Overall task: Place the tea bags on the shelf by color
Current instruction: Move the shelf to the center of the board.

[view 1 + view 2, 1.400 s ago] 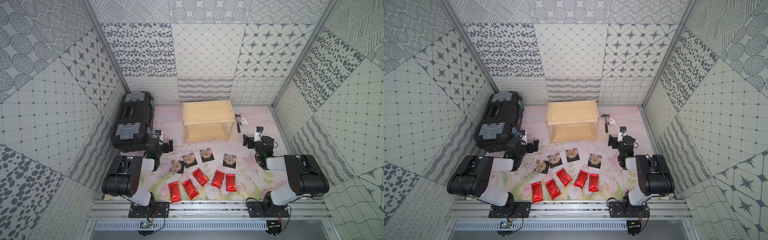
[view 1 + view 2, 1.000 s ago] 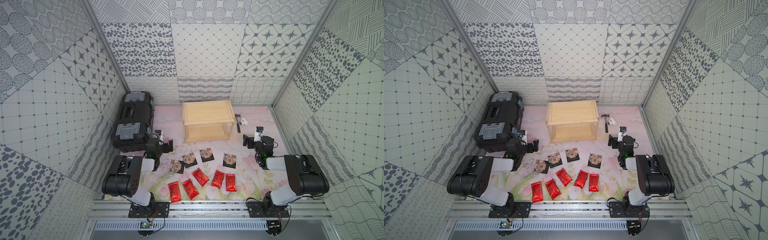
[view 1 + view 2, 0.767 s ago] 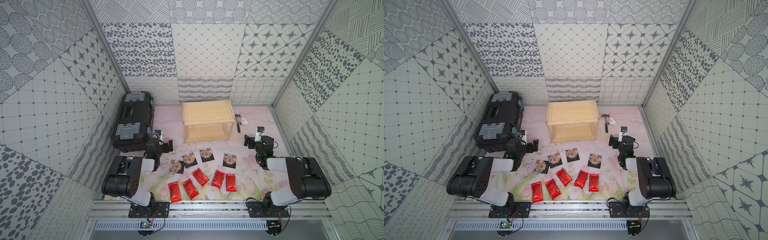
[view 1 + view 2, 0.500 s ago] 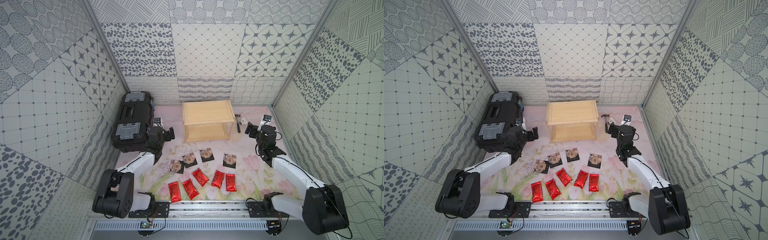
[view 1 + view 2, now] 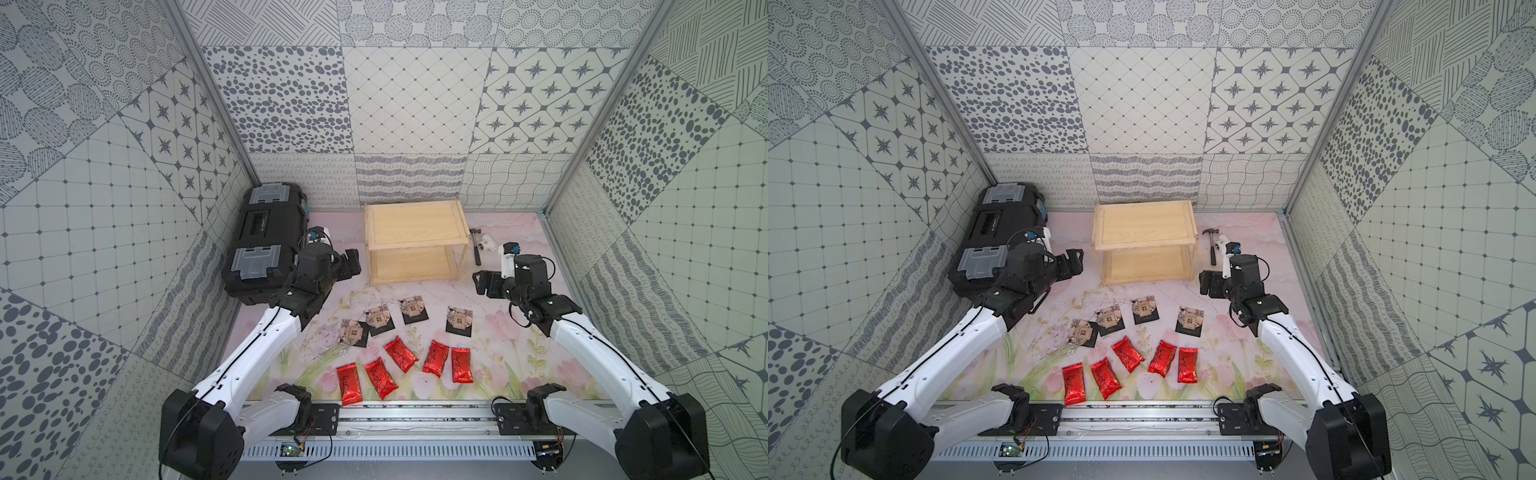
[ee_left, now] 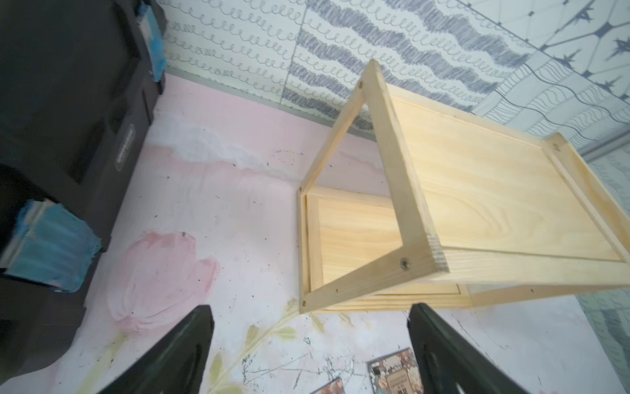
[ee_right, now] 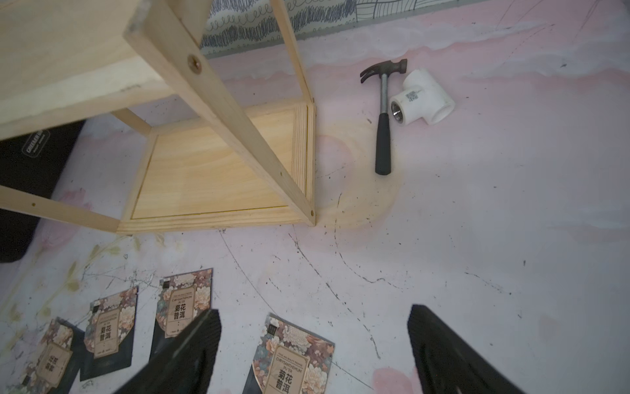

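Note:
The pale wooden shelf stands at the back middle, both tiers bare. Several black tea bags lie in a row in front of it. Several red tea bags lie nearer the front rail. My left gripper hovers open and empty by the shelf's left front leg. In the left wrist view the left gripper frames the shelf. My right gripper hovers open and empty right of the shelf. In the right wrist view the right gripper is above the rightmost black tea bag.
A black toolbox with grey latches sits at the back left, close behind the left arm. A hammer and a white pipe fitting lie right of the shelf, behind the right gripper. Patterned walls enclose three sides.
Both arms have unfolded from their low rest pose and lifted up and forward toward the shelf's two sides. The tea bags and the shelf have not moved.

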Tool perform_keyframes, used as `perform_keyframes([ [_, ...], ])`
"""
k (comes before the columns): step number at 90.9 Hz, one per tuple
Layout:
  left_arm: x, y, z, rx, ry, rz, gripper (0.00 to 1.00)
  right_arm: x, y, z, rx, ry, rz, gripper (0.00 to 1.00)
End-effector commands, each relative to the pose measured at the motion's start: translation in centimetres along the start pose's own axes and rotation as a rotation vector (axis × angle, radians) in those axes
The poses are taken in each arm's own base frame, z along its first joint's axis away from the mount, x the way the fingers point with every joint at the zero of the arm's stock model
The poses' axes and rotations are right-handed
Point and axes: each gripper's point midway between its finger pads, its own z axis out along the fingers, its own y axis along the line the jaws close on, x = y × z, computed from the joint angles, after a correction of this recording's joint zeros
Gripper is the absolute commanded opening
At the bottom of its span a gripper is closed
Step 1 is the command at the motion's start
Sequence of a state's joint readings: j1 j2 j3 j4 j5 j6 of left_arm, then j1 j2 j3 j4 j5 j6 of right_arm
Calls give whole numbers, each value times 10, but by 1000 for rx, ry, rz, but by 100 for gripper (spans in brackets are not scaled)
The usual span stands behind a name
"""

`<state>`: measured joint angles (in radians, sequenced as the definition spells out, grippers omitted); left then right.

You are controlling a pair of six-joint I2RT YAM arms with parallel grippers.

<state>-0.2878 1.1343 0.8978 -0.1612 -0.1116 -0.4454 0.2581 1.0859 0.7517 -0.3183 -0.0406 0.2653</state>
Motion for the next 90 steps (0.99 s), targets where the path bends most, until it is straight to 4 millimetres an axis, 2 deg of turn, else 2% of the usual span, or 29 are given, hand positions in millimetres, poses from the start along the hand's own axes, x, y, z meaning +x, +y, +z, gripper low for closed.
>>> perform_keyframes([
  [1,34,-48,-6,257,229,-16,91,-17,6,2,-17,-45,-53,87],
  [14,32,-58,13,273,275,-52,82,-36,10,17,-19,-61,-81,75],
  [22,30,-64,22,293,286,-74,81,-42,16,31,-42,-47,-94,71],
  [43,28,-58,46,247,276,-112,76,-66,23,55,-68,-69,-104,70],
  [53,31,-52,62,199,311,-120,65,-76,30,65,-93,-73,-102,69],
  [58,33,-50,69,184,331,-132,56,-82,34,68,-110,-84,-99,68],
  [67,29,-54,78,191,350,-143,47,-88,39,73,-135,-92,-95,66],
  [90,13,-50,92,143,301,-124,43,-102,50,86,-181,-96,-91,57],
])
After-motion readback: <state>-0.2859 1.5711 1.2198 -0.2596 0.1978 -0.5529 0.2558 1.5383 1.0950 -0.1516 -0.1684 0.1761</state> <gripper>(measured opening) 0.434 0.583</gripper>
